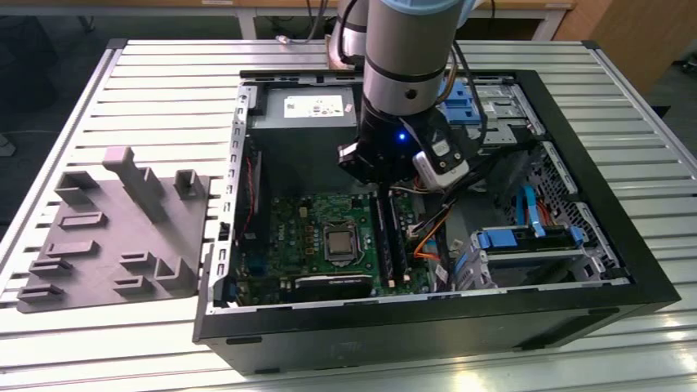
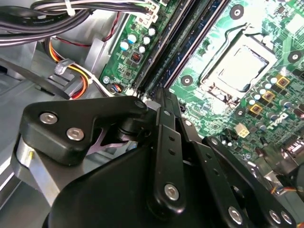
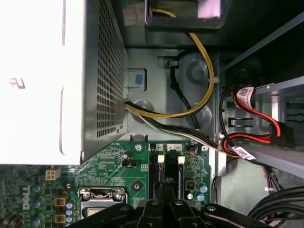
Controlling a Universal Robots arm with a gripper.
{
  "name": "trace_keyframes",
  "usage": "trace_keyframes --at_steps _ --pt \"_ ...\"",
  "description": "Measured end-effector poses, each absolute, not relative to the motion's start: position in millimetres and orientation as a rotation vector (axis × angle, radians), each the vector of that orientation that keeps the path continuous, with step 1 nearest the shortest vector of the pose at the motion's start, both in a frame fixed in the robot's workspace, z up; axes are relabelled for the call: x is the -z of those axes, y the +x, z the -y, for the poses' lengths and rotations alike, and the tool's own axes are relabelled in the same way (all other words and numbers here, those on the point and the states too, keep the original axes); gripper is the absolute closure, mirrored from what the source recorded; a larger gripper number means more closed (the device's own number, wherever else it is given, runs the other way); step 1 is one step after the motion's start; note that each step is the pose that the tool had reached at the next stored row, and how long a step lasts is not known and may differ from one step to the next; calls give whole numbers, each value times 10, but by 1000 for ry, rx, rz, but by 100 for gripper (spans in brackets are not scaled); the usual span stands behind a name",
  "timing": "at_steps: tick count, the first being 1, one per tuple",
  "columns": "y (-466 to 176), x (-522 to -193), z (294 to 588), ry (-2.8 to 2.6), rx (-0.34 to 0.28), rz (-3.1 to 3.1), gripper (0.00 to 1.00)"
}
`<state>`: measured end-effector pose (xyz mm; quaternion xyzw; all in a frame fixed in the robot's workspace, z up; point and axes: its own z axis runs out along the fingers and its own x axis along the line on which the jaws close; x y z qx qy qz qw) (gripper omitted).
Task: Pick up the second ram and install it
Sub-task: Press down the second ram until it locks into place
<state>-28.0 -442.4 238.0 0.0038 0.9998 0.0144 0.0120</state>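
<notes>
Inside the open black computer case (image 1: 610,204), which lies on its side on a slatted metal table (image 1: 163,90), the arm's gripper (image 1: 384,189) is lowered over the green motherboard (image 1: 294,237), directly above the long black memory slots (image 1: 390,237). In both wrist views the black finger links are seen drawn close together, with the fingertips (image 2: 161,102) meeting over the end of the slots; whether a board is clamped between them cannot be told, since the tips are hidden by the linkage. The second ram cannot be singled out with certainty: dark blue-green strips are seen lying along the slots (image 2: 190,42) in the second wrist view, and two slots with white end latches (image 3: 167,164) are seen just ahead of the gripper (image 3: 164,190) in the first wrist view. The processor socket with its metal frame (image 2: 237,69) is found just beside the slots. A silver perforated power supply (image 3: 57,80) is set near the motherboard's edge, and yellow and black cables (image 3: 199,71) are looped across the case wall. Blue drive brackets (image 1: 523,238) are seen toward the exterior view's right. Well apart from the case, at the exterior view's left, a grey moulded fixture tray (image 1: 109,229) rests on the table.
</notes>
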Motion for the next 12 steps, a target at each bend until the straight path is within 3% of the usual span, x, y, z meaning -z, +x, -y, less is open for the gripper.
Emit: trace_keyframes --at_steps 12 --pt "-279 -2431 4432 12 -45 -3117 89"
